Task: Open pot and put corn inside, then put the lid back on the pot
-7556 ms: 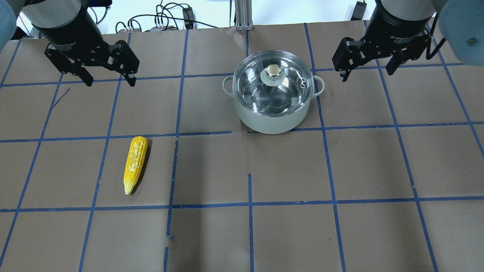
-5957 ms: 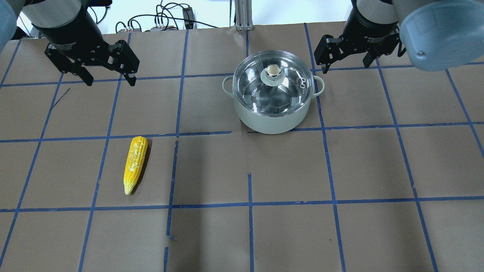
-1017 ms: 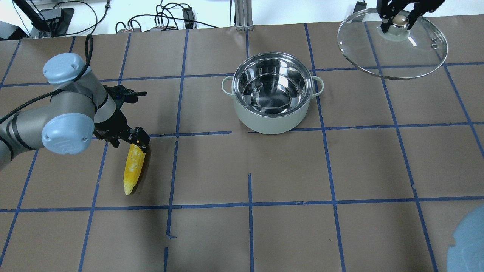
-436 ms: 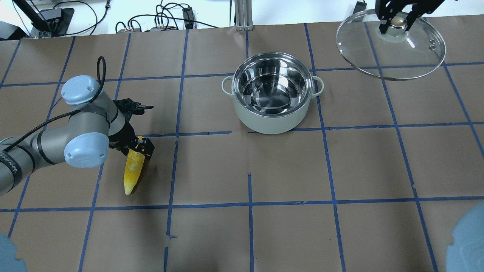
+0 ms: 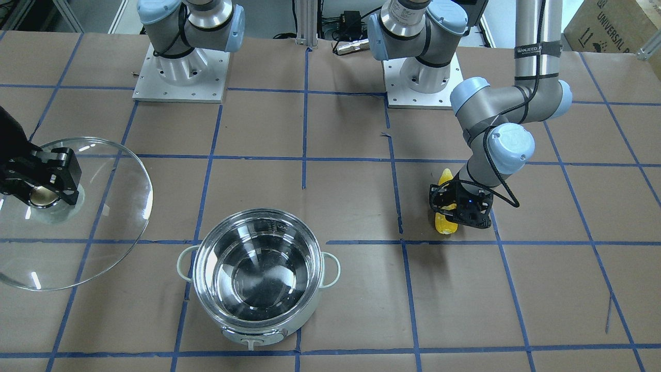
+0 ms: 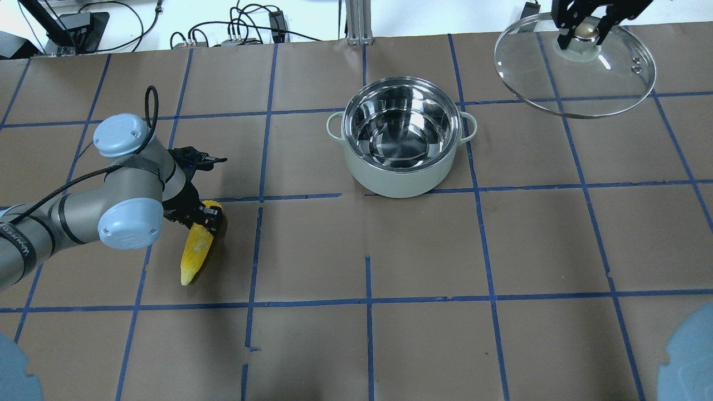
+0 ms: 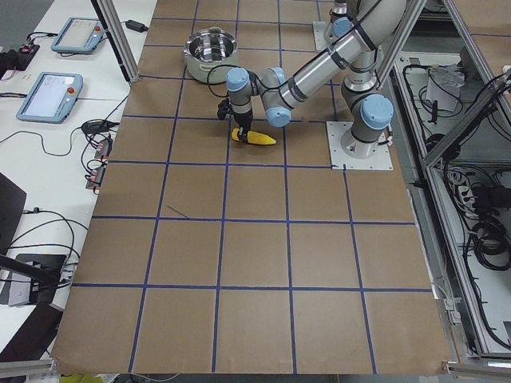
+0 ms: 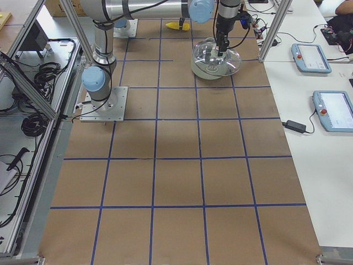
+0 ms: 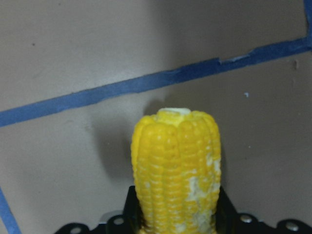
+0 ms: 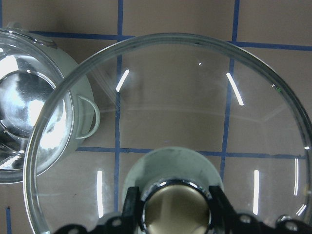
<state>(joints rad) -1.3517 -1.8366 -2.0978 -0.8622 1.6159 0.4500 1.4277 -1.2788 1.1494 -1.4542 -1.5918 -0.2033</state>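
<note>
Brown-papered table [image 6: 423, 245] bore the open grey-green steel-lined pot [image 6: 402, 139]; well aside, left gripper [image 6: 209, 217] jaws clamped the yellow corn cob [image 6: 195, 253], right gripper [image 6: 582, 30] jaws the clear glass lid [image 6: 579, 83]. Lifting the cob level seemed wisest.

Bench [image 6: 423, 250] papered brown, gridded in blue tape [image 6: 367, 301]. White side table [image 8: 325, 182] alongside, carrying two pendant screens [image 8: 335, 110]. Cable tangle [image 6: 245, 25] and aluminium post [image 6: 355, 22] at the rear edge. Lighting even.

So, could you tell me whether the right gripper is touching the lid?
Touching: the right wrist view shows the right gripper clamping the lid by its knob.
</note>
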